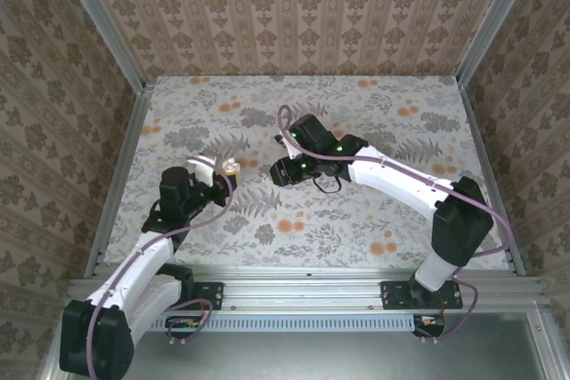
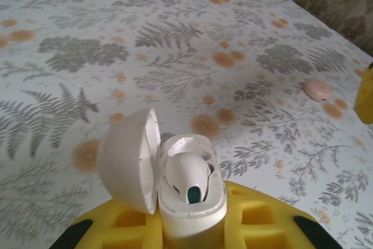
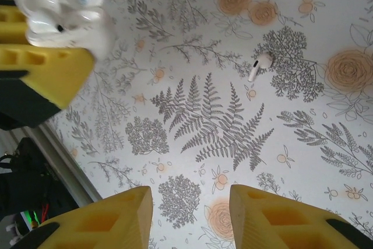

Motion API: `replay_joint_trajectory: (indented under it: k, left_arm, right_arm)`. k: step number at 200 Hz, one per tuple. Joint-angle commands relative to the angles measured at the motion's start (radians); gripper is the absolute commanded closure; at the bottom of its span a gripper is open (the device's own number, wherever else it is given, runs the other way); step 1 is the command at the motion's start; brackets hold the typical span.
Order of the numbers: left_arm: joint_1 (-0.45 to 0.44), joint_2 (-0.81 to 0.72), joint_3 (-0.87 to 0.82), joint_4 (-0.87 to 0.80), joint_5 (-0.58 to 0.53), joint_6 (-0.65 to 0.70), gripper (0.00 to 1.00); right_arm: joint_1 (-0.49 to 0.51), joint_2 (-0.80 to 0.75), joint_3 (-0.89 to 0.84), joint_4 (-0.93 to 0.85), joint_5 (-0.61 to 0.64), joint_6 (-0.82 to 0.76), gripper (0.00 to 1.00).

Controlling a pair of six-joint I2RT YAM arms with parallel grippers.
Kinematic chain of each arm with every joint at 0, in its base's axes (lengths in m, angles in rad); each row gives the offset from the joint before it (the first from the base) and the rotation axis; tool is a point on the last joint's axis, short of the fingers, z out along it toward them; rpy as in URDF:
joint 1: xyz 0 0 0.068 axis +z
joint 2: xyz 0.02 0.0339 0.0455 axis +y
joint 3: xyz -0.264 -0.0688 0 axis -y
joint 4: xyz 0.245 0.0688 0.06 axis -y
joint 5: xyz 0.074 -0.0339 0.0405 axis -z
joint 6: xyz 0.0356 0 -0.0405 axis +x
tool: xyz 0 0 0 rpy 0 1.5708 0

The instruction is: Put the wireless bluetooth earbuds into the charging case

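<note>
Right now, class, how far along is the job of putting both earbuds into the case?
Done: one earbud sits in the open case, held by the left gripper. In hand: the right gripper hangs open over the table. Left: the second earbud lies loose on the table, not yet picked up or seated.

Lab robot cell: aluminium frame (image 1: 303, 284), patterned wallpaper walls (image 1: 294, 15), floral tabletop (image 1: 374, 131).

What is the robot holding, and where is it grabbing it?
The left gripper holds the open charging case by its lower body, jaws on either side. The right gripper is open and holds nothing.
</note>
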Motion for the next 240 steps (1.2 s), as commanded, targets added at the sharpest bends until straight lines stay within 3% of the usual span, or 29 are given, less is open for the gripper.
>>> replay_joint_trajectory:
  k: [1,69,140,240]
  left_arm:
    - [0.048,-0.031,0.033,-0.081,-0.023,-0.052,0.88]
    - [0.159,-0.033,0.026,-0.105,-0.054,-0.107,0.88]
    - [0.27,-0.008,0.05,-0.171,-0.089,-0.152,0.88]
    - [0.309,0.032,0.046,-0.159,-0.074,-0.172,0.87]
  right_arm:
    - [-0.004,0.056,0.088,-0.115,0.031,0.026,0.6]
    - [-0.005,0.241,0.293,-0.315,0.097,0.025,0.61]
    - [-0.003,0.509,0.64,-0.587,0.168,-0.086,0.62]
    - [0.008,0.744,0.889,-0.651,0.18,-0.104,0.57]
